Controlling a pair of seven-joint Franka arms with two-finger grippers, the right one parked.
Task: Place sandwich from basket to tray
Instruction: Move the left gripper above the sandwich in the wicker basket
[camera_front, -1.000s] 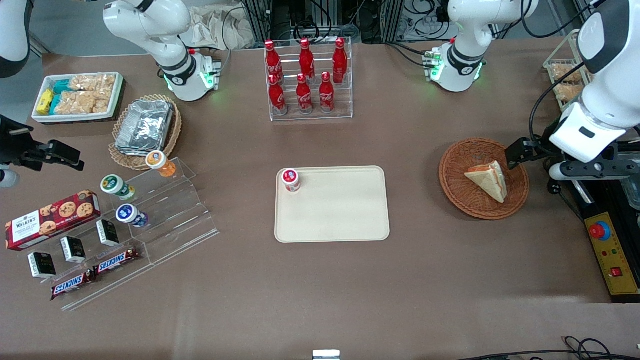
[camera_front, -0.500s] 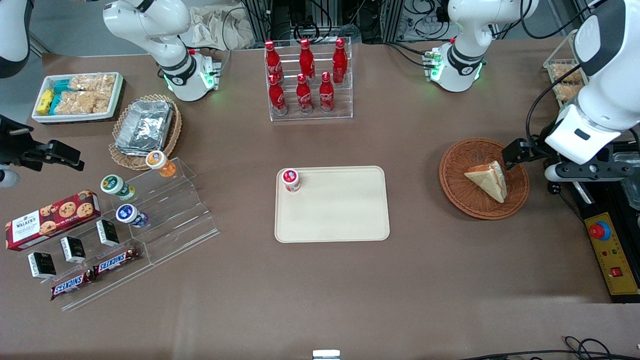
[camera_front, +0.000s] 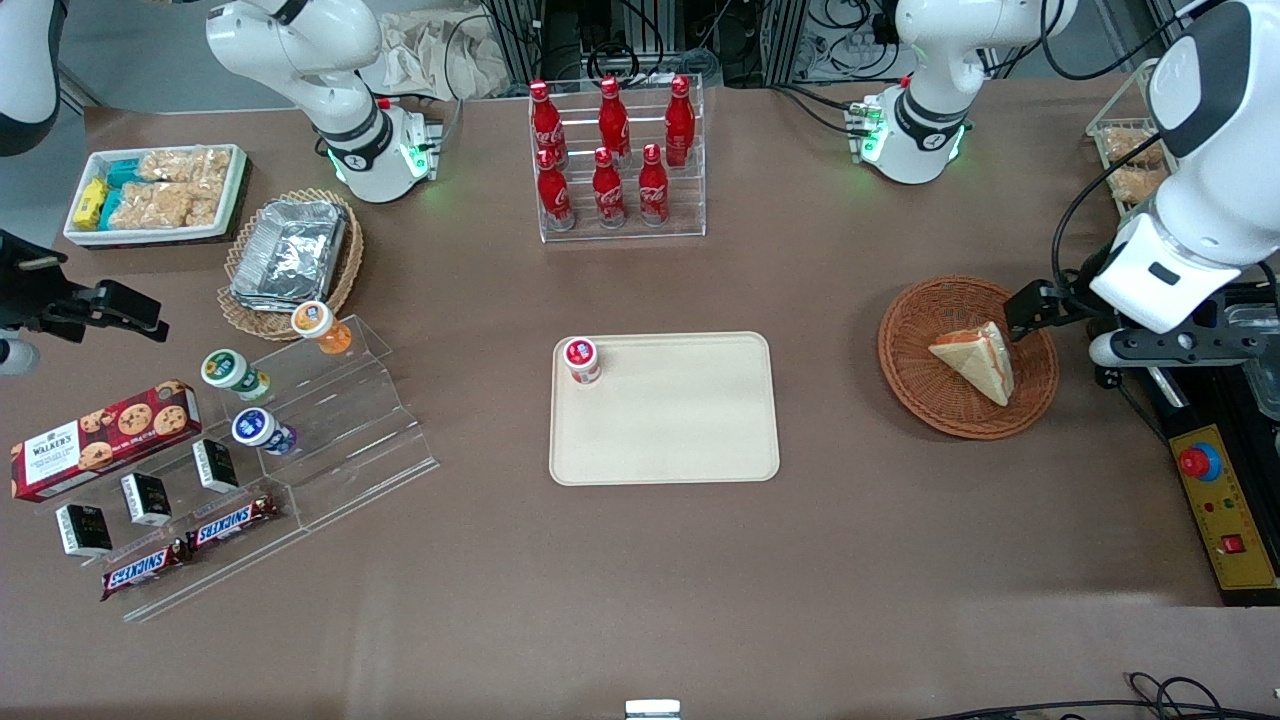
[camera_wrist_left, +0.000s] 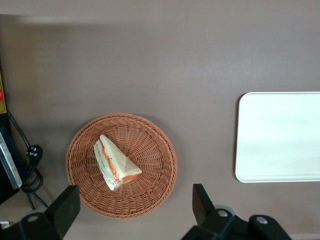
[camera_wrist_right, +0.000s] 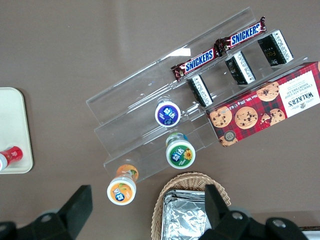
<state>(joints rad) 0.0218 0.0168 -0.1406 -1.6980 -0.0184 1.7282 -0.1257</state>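
Above the basket's edge, the gripper was found lowered slightly since a second before, fingers spread, nothing held. Sandwich was noted ungrasped in basket; tray awaited it.

The sandwich is lying in the basket (toward the working arm's end). The gripper is hanging above the basket with its fingers spread wide. The tray is sitting well apart, mid-table.

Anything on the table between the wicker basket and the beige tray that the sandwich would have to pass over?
Nothing: front view shows only bare brown table between the basket and the tray. The open gripper hovers over the basket and sandwich.
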